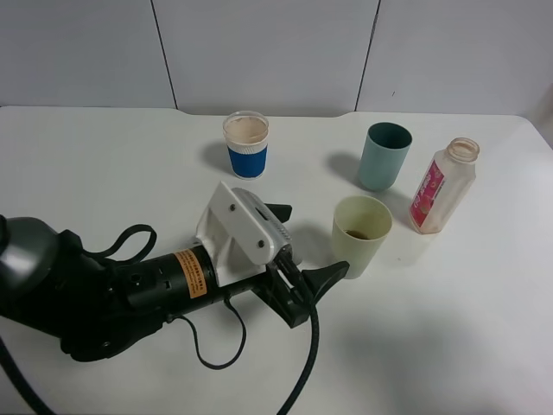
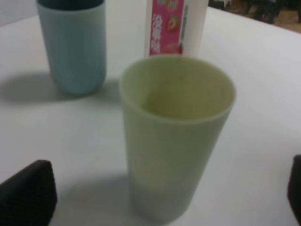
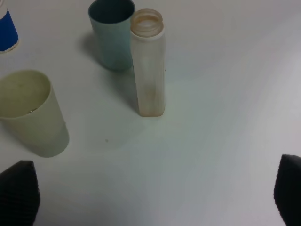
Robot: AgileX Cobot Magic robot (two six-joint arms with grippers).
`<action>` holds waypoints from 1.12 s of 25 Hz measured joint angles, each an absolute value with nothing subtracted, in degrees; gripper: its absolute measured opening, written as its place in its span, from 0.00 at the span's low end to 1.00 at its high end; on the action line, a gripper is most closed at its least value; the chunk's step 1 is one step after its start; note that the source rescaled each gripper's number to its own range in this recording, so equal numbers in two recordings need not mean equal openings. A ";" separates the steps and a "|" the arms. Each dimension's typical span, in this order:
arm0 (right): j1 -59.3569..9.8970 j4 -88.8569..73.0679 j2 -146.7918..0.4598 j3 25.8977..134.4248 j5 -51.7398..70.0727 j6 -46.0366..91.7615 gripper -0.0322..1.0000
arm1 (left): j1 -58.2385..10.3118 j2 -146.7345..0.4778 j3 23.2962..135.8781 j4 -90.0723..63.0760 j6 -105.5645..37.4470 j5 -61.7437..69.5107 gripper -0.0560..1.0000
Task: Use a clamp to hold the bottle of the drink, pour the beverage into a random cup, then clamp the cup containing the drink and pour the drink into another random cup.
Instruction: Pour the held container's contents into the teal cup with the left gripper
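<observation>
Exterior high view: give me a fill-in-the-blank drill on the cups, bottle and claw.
The yellow-green cup holds a little ___ liquid.
The bottle stands upright with no ___ on its neck.
The paper cup wears a ___ sleeve.
The left claw is ___, gripping nothing.
Missing: brown; cap; blue; open.

Pincer (image 3: 154, 190) spread wide; bottle (image 3: 149, 70) upright near teal cup (image 3: 110, 35) and yellow-green cup (image 3: 33, 115).
</observation>
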State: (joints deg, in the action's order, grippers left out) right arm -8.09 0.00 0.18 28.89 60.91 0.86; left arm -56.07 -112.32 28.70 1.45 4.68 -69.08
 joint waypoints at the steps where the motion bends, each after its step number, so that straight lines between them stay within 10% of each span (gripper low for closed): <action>1: -8.09 0.00 0.18 28.89 60.91 0.86 1.00 | -56.07 -112.91 29.54 1.81 4.68 -69.21 1.00; 28: -8.09 0.00 0.18 28.89 60.91 0.86 1.00 | -56.07 -123.00 38.21 3.99 4.63 -69.28 1.00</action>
